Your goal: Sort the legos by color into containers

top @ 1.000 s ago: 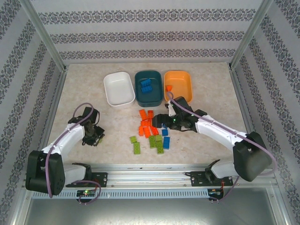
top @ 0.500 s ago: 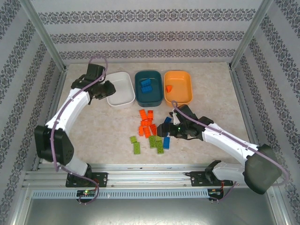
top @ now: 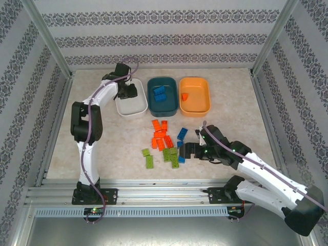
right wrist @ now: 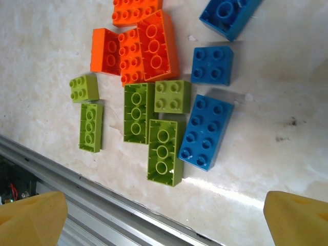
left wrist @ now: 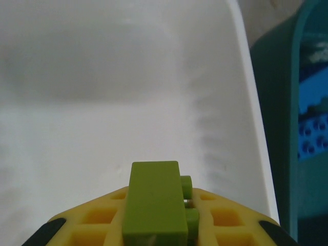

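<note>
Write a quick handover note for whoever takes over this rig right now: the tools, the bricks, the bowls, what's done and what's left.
Left tool: shut on a green brick, above the white bowl, not yet released.
Right tool: open, empty, over the loose bricks on the table.
Done: a few blue bricks in the teal bowl; one orange brick in the orange bowl.
Left: drop the green brick, then sort the orange, green and blue loose bricks.

I see a white bowl, a dark teal bowl, an orange bowl; orange legos, blue legos, lime green legos; a mottled beige table; grey floral-striped walls.
</note>
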Robot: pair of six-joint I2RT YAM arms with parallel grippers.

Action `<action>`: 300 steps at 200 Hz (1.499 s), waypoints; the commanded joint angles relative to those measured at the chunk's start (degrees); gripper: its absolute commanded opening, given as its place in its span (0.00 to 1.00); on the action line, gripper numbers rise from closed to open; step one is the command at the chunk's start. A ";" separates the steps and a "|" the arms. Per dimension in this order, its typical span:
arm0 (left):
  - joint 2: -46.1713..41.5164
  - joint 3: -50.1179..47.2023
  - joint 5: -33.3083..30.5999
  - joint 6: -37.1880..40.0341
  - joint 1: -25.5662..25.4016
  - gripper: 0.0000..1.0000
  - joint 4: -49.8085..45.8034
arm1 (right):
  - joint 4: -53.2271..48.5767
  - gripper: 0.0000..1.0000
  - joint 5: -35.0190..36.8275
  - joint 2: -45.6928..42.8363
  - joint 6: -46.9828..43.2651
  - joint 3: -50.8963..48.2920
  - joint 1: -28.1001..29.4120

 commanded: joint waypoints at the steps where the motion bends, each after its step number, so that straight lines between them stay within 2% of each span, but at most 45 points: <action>1: 3.55 6.39 -2.36 2.42 -0.31 0.00 -3.08 | -3.33 0.98 2.55 -1.96 1.57 0.02 0.82; 40: 9.66 14.09 -4.21 2.87 -0.17 0.02 -6.96 | -7.02 0.98 3.39 -4.16 2.20 2.14 0.96; 54: 10.40 14.77 -4.38 2.77 -0.20 0.07 -7.29 | -7.47 0.98 3.21 -4.91 2.75 2.22 1.08; 74: 10.39 14.84 -4.35 2.13 -0.21 0.22 -7.69 | -8.07 0.98 3.12 -4.96 3.32 2.00 1.27; 108: 8.37 12.84 -4.33 1.05 -0.19 0.38 -8.31 | -10.38 0.98 4.63 -1.46 2.68 3.00 1.32; 135: 4.59 9.81 -3.90 0.57 -0.24 0.44 -7.75 | -11.69 0.98 6.72 2.96 1.45 4.85 1.34; 159: 0.19 6.32 -2.79 -1.05 -0.09 0.49 -7.14 | -10.60 0.95 8.74 7.68 1.74 6.32 0.45; 181: -4.70 2.83 -1.81 -2.19 -0.06 0.52 -7.04 | -6.80 0.90 7.32 13.36 2.20 7.94 -2.50; 222: -16.22 -4.16 -0.31 -2.83 -0.36 0.57 -11.27 | -4.27 0.87 9.28 25.97 0.91 16.41 -5.08; 258: -30.66 -21.00 0.45 -5.27 -3.64 0.63 -9.95 | -3.66 0.84 9.46 39.24 0.67 24.34 -5.84; 300: -46.40 -40.74 2.39 -10.42 -9.65 0.68 -4.82 | -2.11 0.82 10.93 48.67 1.22 29.03 -6.53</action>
